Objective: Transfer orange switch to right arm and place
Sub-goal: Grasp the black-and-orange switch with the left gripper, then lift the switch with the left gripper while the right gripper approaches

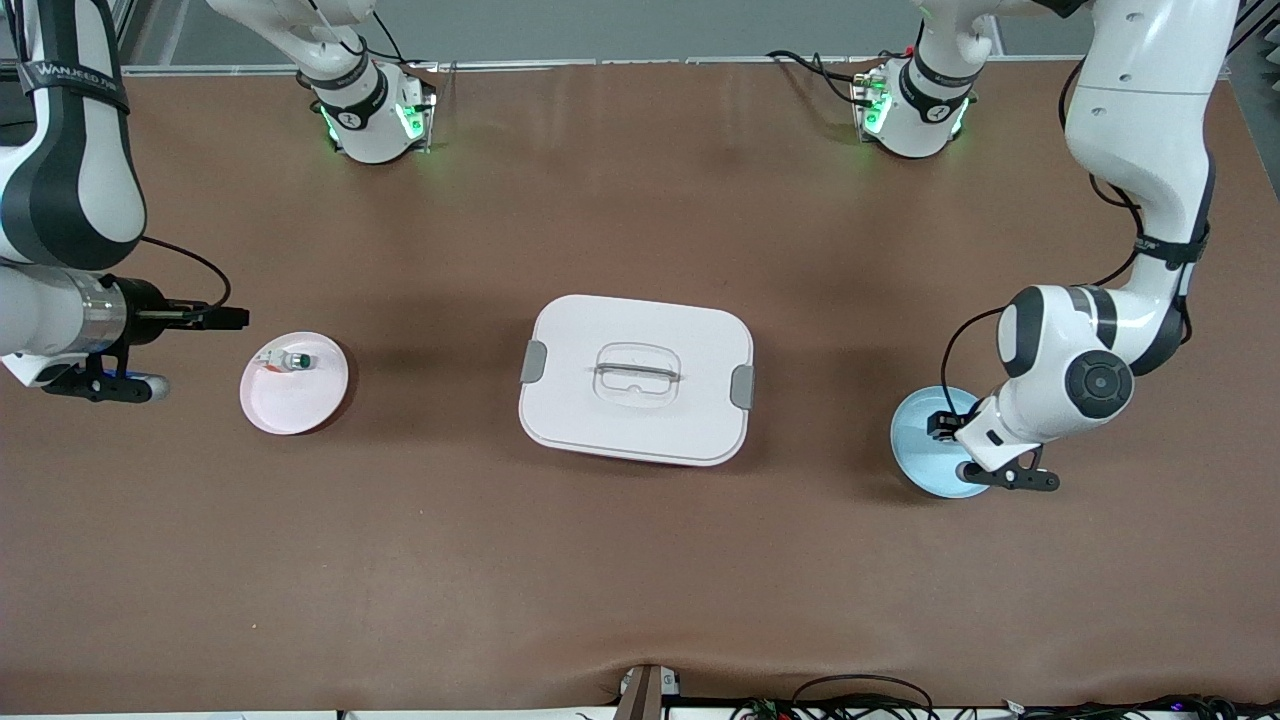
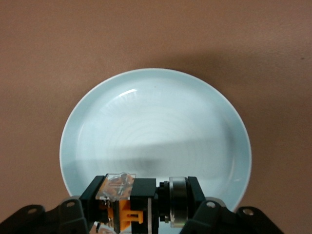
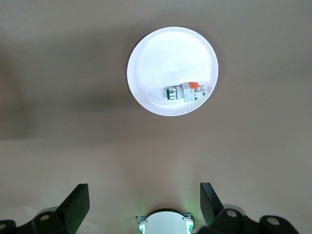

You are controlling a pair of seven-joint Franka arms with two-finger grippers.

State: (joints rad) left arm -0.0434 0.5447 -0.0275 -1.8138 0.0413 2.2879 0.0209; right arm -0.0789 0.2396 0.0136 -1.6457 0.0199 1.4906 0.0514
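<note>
The left gripper (image 2: 141, 207) pinches the orange switch (image 2: 127, 204) over the pale blue plate (image 2: 156, 131). Lift it straight, then carry it level toward the white lidded box (image 1: 636, 378). The right gripper (image 3: 141, 204), jaws spread, waits beside the pink plate (image 1: 290, 405) holding the green-capped switch (image 1: 291, 361).

Only legible text: "WANJEED" plus a few smaller unreadable letters, white on a black strap (image 1: 70, 75) around the right arm (image 1: 60, 190). Nothing else reads.
</note>
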